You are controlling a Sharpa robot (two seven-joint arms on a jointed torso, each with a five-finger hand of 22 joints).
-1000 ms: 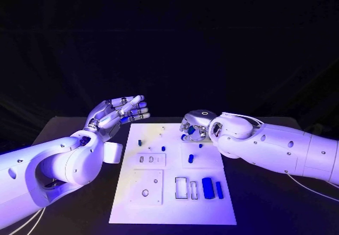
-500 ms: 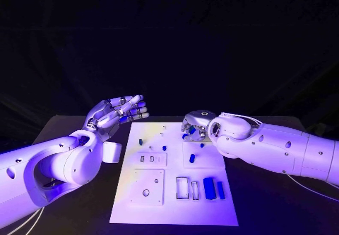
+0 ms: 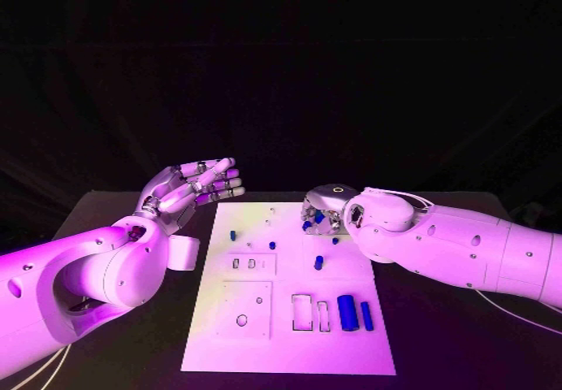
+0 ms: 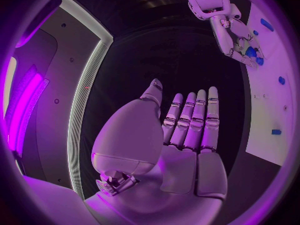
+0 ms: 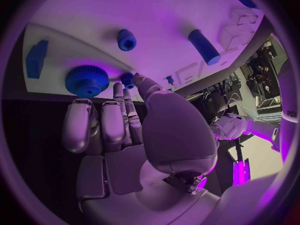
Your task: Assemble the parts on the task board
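Right hand (image 3: 326, 213) over the board's (image 3: 293, 341) 12 o'clock end, fingertips (image 5: 127, 80) touching a small blue peg (image 5: 127, 78), grasp unclear; gear (image 5: 86, 81) just beside; left hand (image 3: 193, 188) released, well apart.

The task board (image 3: 293, 325) lies between the two hands, the left hand (image 3: 193, 188) raised off its far left corner and the right hand (image 3: 325, 210) over its far right corner. Just beside the right hand's fingertips (image 5: 128, 80) sits a gear (image 5: 86, 81), with a small block (image 5: 36, 58) beside it and two cylinders (image 5: 127, 39) farther along the board. Nearer the robot than the right hand, two bars (image 3: 349, 312) lie side by side at the board's right edge.
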